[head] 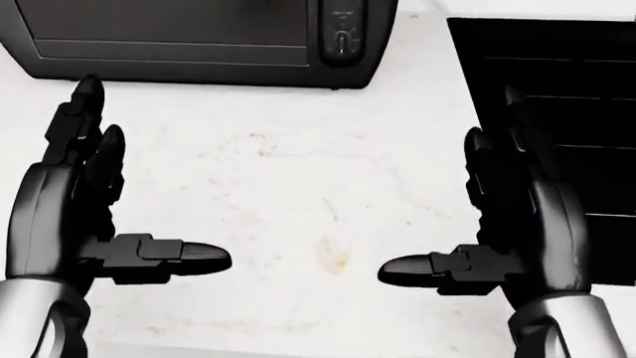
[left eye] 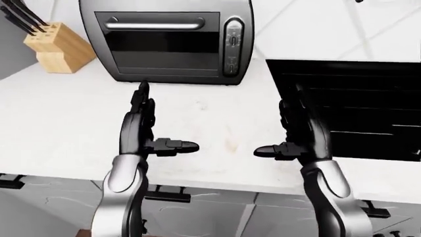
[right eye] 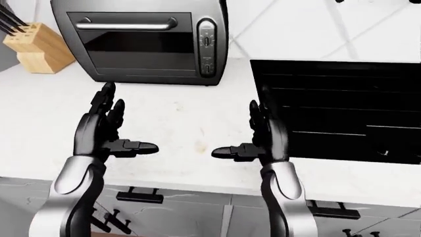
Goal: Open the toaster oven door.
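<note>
The white countertop (left eye: pixel 59 113) fills the middle of the left-eye view, a black stovetop (left eye: pixel 349 106) at right. At upper centre sits the toaster oven (left eye: pixel 168 39), door shut and facing the robot, its long axis left to right, as is the bar handle (left eye: pixel 156 24). The left hand (left eye: pixel 146 129) and right hand (left eye: pixel 296 133) hover below it, fingers spread, holding nothing. The step looks like approach; next, a hand must reach up to the handle.
</note>
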Controlling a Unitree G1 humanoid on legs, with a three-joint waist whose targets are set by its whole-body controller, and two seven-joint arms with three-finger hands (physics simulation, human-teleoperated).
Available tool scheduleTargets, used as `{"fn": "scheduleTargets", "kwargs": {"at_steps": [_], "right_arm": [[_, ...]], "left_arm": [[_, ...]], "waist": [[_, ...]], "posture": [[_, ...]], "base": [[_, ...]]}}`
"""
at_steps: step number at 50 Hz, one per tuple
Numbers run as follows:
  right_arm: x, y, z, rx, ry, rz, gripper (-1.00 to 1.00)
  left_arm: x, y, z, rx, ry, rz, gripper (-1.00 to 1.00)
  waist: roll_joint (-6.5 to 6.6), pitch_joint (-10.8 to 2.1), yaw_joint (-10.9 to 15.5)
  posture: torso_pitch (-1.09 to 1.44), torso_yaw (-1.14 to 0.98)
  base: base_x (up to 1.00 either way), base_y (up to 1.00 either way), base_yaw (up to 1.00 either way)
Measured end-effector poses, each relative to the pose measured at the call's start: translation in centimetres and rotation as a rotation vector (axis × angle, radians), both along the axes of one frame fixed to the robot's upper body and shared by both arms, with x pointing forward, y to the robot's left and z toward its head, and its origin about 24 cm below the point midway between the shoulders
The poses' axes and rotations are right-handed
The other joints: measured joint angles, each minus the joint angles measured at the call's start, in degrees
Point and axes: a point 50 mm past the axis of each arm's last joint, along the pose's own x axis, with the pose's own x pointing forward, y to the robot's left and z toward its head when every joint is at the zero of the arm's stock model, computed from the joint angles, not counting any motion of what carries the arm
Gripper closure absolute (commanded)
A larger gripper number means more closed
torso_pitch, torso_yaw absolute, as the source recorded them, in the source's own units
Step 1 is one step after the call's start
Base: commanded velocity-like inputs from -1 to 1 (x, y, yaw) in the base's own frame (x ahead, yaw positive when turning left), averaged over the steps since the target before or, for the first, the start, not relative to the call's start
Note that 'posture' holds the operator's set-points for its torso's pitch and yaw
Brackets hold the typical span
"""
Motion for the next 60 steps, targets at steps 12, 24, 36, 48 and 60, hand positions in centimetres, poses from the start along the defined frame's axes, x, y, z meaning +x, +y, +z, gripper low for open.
{"fn": "scheduleTargets", "kwargs": {"at_steps": [12,24,36,48,60], "right_arm": [[-0.1,-0.9,0.2,-0.005,-0.015,-0.056,-1.0],[-0.3,-0.9,0.6,-0.008,-0.041,-0.054,-1.0],[-0.1,-0.7,1.0,-0.005,-0.059,-0.044,-1.0],[-0.3,-0.6,0.9,-0.001,-0.051,-0.041,-1.0],[-0.1,-0.8,0.4,0.003,-0.037,-0.046,-1.0]], "left_arm": [[0.1,-1.0,-0.2,-0.01,-0.002,-0.049,-1.0],[-0.2,-0.3,0.6,0.005,-0.059,-0.016,-1.0],[-1.1,0.0,1.4,0.024,-0.143,-0.009,-1.0],[-0.9,0.0,2.2,0.042,-0.133,-0.013,-1.0],[-0.8,-0.3,2.1,0.038,-0.127,-0.028,-1.0]], "waist": [[-5.41,0.75,-0.42],[-3.45,-0.85,-1.87],[-3.85,-1.44,-1.34],[-3.77,-2.37,-1.05],[-3.3,-6.98,-0.83]], "posture": [[0.0,0.0],[0.0,0.0],[0.0,0.0],[-0.05,0.0],[-0.17,0.0]], "base": [[0.13,0.0,0.0],[0.0,0.0,0.0],[0.0,0.0,0.0],[0.0,0.0,0.0],[0.0,0.0,0.0]]}}
